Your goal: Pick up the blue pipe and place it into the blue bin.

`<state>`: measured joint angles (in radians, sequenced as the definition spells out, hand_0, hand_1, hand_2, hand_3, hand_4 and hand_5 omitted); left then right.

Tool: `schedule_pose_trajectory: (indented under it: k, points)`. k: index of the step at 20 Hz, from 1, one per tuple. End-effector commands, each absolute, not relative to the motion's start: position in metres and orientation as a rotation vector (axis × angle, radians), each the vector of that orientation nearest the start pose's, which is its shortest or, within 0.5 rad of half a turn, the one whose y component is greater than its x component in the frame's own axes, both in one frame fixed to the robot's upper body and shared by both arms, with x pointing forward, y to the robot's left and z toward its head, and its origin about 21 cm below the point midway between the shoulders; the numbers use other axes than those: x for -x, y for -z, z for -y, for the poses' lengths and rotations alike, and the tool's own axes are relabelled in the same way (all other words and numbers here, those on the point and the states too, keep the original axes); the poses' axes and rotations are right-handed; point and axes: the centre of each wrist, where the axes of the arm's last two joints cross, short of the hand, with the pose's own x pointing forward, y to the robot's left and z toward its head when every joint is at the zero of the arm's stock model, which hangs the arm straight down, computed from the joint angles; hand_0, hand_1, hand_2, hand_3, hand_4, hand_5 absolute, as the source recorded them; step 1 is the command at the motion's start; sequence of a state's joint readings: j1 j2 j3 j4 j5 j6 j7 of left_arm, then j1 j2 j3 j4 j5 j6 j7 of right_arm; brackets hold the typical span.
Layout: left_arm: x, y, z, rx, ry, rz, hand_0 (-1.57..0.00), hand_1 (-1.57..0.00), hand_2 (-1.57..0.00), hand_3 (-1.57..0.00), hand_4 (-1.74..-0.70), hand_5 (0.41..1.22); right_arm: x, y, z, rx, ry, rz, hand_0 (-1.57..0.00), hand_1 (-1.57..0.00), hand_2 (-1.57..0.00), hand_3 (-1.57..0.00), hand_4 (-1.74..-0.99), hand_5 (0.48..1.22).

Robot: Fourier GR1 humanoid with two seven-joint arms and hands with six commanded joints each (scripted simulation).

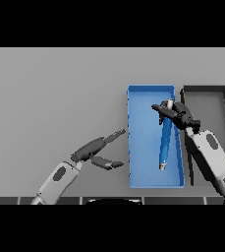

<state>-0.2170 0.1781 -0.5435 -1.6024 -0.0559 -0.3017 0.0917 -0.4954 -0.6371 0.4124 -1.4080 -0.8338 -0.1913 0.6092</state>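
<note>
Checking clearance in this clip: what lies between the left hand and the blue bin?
Nothing. In the head view, only bare grey table separates the idle, open left hand from the blue bin; the right hand holds the blue pipe over it.

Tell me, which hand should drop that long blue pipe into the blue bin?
The right hand. Its fingers are already curled round the long blue pipe, directly over the blue rectangular bin. The left hand is open beside the bin, holding nothing.
</note>
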Motion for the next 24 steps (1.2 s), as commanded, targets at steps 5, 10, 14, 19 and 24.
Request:
schedule_pose_trajectory:
  k: [5, 10, 14, 19, 24]
  points:
    - [-0.253, -0.04, -0.125, 0.425, 0.977, 1.503, 0.0, 0.0, 0.0, 0.0, -0.89, 0.453, -0.338, -0.096, 0.249, -0.152, -0.239, 0.816, -0.53, -0.48, -0.46, -0.37, -1.285, 1.141]
    - [-0.251, -0.042, -0.121, 0.427, 0.977, 1.508, 0.0, 0.0, 0.0, 0.0, -0.9, 0.451, -0.339, -0.09, 0.244, -0.039, -0.411, 0.797, -0.17, -0.16, -0.15, -0.12, -1.149, 0.887]
    - [-0.252, -0.039, -0.121, 0.43, 0.974, 1.501, 0.0, 0.0, 0.0, 0.0, -0.91, 0.455, -0.341, -0.078, 0.244, 0.041, -0.496, 0.825, -0.07, -0.06, -0.06, -0.05, -1.125, 0.764]
    - [-0.253, -0.038, -0.122, 0.433, 0.962, 1.506, 0.0, 0.0, 0.0, 0.0, -0.92, 0.462, -0.341, -0.077, 0.245, 0.052, -0.488, 0.849, -0.02, -0.02, -0.02, -0.02, -1.119, 0.695]
    - [-0.251, -0.039, -0.124, 0.442, 0.962, 1.504, 0.0, 0.0, 0.0, 0.0, -0.92, 0.467, -0.34, -0.08, 0.249, 0.046, -0.509, 0.842, -0.01, -0.01, -0.01, -0.01, -1.129, 0.673]
